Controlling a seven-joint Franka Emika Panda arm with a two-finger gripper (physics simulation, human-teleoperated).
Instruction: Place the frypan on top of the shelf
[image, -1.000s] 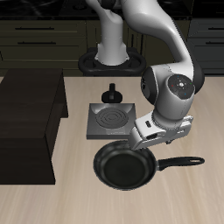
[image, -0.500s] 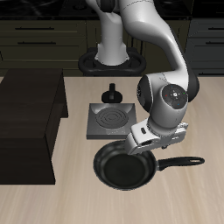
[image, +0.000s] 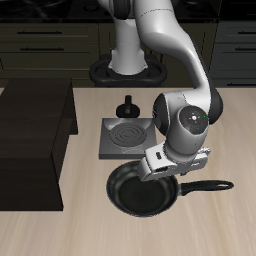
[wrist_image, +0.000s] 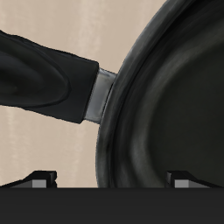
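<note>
the frypan is sitting on the table toward the front edge, just in front of the grey burner plate and well apart from the shelf, which is standing at the table's side with its flat top bare. the gripper is hanging low over the pan's rim, at the side where the handle is joining the bowl.

in the wrist view the pan is filling most of the frame, with the handle running away from the rim across the gripper's line of sight. two fingertips are showing at the frame's edge, set wide apart with nothing between them (so the jaws are standing open and are not holding anything). the rim section next to the handle root is lying between the two tips, slightly off centre toward one of them.

the deciding relation is this: the handle's long axis is pointing away from the shelf, roughly parallel to the table's front edge, and the jaws are sitting above the rim at the handle root, not over the handle itself. judging from these views, the grasp is not yet made; the next move is likely calling for a short descent and closing on the rim or handle root.
</note>
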